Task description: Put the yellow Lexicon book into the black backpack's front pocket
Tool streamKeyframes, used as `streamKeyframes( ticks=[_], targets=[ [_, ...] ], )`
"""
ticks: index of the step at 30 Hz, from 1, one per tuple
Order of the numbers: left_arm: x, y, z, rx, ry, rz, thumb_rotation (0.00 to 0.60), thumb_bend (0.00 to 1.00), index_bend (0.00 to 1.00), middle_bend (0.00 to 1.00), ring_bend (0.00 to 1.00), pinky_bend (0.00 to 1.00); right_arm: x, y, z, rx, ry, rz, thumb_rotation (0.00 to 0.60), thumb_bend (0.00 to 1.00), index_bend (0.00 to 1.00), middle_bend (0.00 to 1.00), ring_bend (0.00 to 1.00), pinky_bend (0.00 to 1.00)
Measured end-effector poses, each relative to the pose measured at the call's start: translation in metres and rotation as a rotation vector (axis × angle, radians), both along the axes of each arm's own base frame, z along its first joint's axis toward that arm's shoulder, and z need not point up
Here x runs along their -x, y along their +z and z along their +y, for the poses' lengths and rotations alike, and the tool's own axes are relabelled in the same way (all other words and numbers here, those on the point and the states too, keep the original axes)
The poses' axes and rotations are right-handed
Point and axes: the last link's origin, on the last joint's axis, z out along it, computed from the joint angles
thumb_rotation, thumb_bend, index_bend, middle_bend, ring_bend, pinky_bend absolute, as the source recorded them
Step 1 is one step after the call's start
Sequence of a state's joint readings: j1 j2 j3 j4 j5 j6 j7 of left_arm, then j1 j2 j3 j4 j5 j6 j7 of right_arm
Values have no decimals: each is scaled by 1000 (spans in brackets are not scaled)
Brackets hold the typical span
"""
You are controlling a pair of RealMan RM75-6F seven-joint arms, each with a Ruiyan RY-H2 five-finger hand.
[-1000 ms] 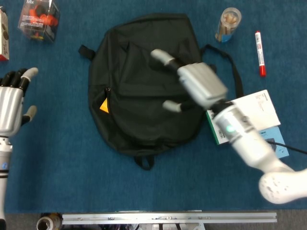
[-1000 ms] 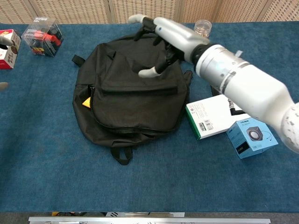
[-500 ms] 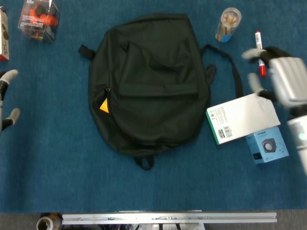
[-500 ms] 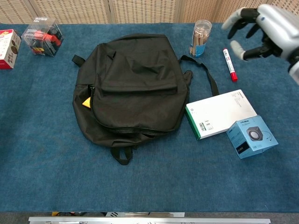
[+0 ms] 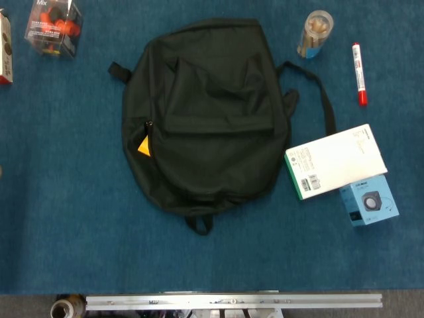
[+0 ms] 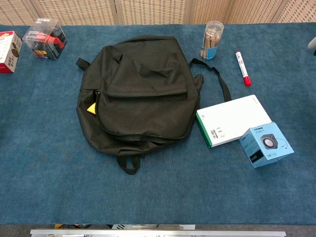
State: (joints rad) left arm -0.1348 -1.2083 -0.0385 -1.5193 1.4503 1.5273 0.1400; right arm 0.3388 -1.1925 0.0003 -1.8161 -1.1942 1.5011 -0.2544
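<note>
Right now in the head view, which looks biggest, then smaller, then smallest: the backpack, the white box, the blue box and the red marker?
1. black backpack, by far the biggest.
2. white box.
3. blue box, partly under the white box, so some is hidden.
4. red marker, long but very thin.

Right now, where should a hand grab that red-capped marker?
Pinch the white barrel of the marker at its middle, coming from above: it lies flat on the table, pointing away from the robot, so fingers can close across its narrow width.
</note>
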Motion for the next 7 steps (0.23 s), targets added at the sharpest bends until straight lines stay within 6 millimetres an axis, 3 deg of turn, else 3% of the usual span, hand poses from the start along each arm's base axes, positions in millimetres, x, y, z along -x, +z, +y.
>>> streamKeyframes(
  ticks=[7],
  targets=[
    [3, 2, -8, -24, 17, -18, 600, 138, 248, 298, 285, 378, 15, 7, 7, 34, -62, -27, 600, 439, 408, 461, 302, 369]
  ],
)
